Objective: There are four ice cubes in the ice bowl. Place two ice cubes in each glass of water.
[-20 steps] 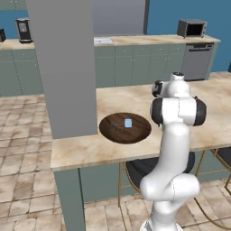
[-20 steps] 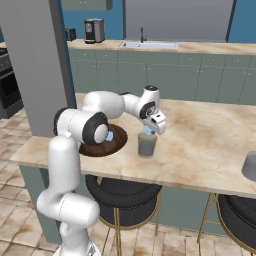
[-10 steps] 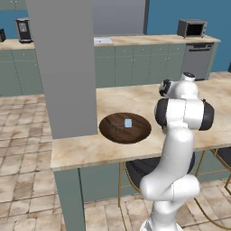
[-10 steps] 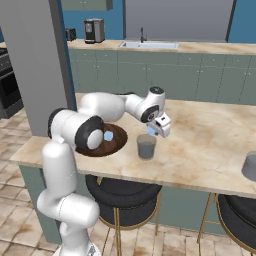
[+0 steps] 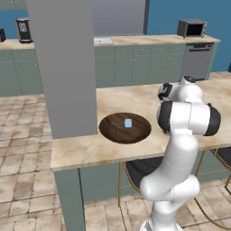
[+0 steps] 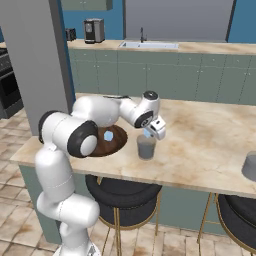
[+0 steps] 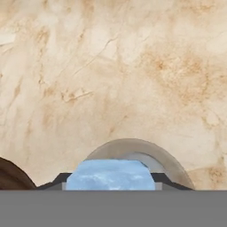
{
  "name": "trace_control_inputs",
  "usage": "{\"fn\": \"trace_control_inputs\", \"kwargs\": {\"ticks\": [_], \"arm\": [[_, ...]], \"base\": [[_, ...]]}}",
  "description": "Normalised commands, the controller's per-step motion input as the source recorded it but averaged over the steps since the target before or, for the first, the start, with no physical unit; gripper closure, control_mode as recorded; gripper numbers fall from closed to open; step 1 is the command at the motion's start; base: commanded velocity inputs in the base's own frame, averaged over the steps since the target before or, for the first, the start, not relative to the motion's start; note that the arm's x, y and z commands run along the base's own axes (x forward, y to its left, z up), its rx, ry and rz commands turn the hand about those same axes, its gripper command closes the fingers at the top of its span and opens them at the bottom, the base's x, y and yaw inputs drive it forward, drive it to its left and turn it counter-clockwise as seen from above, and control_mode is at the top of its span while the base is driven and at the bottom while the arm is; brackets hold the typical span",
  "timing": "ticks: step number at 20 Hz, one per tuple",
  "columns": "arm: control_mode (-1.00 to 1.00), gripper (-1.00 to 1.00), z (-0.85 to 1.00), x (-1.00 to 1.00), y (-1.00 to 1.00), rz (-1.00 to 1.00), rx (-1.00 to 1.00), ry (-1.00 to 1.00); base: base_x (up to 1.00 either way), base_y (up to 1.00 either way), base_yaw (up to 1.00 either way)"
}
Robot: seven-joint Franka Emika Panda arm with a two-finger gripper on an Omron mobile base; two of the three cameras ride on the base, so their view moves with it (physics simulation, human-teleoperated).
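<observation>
My gripper point(image 6: 153, 132) is shut on a pale blue ice cube point(image 6: 148, 133) just above a clear glass of water point(image 6: 146, 148) on the counter. In the hand view, the cube point(image 7: 110, 172) sits between the dark fingertips, with the glass rim point(image 7: 174, 165) right behind it. The dark brown ice bowl point(image 6: 95, 147) lies to the left of the glass, holding one ice cube point(image 6: 108, 135). From the left base view, the bowl point(image 5: 113, 131) and its cube point(image 5: 128, 123) show clearly, while my arm hides the glass. A grey round vessel point(image 6: 249, 166), perhaps the other glass, is cut off at the right edge.
A wide grey pillar point(image 5: 63, 67) stands at the counter's left end, close to the bowl. Stools point(image 6: 122, 192) stand under the counter's front edge. Bare marble point(image 6: 210, 135) stretches right of the glass. A back counter carries a sink point(image 6: 148, 45) and a coffee machine point(image 6: 93, 30).
The arm's elbow has swung to the left in the right base view. The hand, still holding the cube, has shifted slightly over the glass. Bowl and glass have not moved.
</observation>
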Motion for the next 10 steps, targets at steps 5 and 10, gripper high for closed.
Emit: {"fn": "trace_control_inputs", "kwargs": {"ticks": [5, 10], "arm": [[-1.00, 1.00, -0.09, -0.10, 0.10, 0.02, 0.00, 0.00], [-1.00, 1.00, -0.03, -0.05, 0.00, 0.02, 0.00, 0.00]], "base": [[0.00, 0.00, 0.00], [0.00, 0.00, 0.00]]}}
